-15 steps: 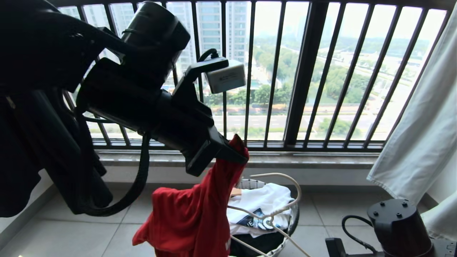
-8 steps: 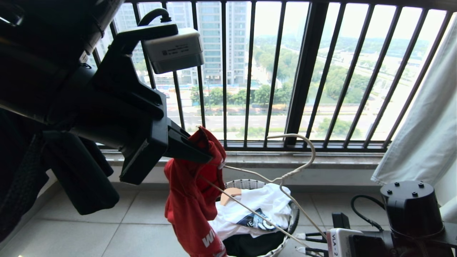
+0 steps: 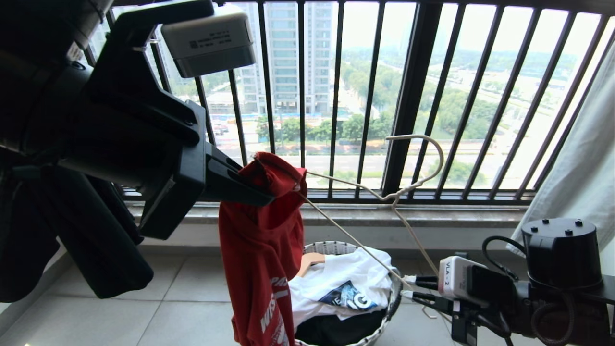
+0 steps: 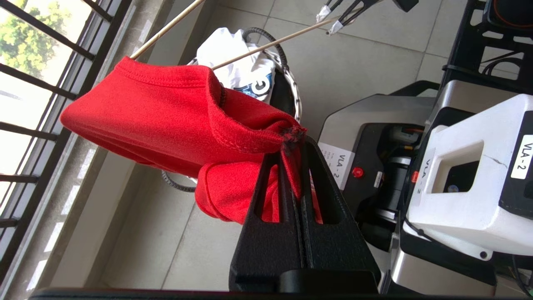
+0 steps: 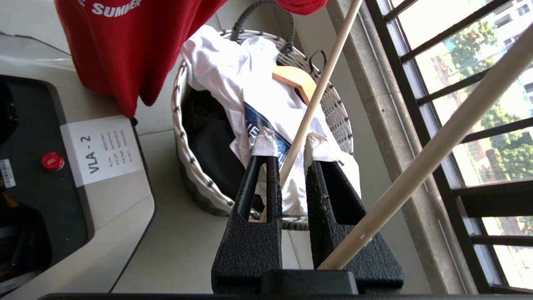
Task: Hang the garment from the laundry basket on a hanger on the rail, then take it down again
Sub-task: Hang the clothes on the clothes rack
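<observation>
The garment [image 3: 259,250], a red T-shirt with white lettering, hangs above the floor just left of the laundry basket [image 3: 331,247]. My left gripper [image 3: 276,194] is shut on a bunched edge near the shirt's top [image 4: 166,112]. One arm of the thin white wire hanger [image 3: 395,196] runs into that red bunch. Its hook stands up in front of the balcony bars. My right gripper [image 3: 408,286], low on the right, holds the hanger's lower corner. One wire [image 5: 316,91] passes between its taped fingertips [image 5: 264,143]. The rail is out of view.
The basket [image 5: 179,104] holds a white printed T-shirt [image 3: 346,283], dark cloth and a wooden hanger [image 5: 295,77]. The dark balcony railing [image 3: 408,96] and stone sill lie behind. A white curtain [image 3: 576,158] hangs on the right, dark clothing [image 3: 29,230] on the left. My base [image 4: 458,179] is close below.
Both arms have risen. The red shirt has been raised a little higher, the hanger has lifted with it, and my right gripper has come into view at the lower right.
</observation>
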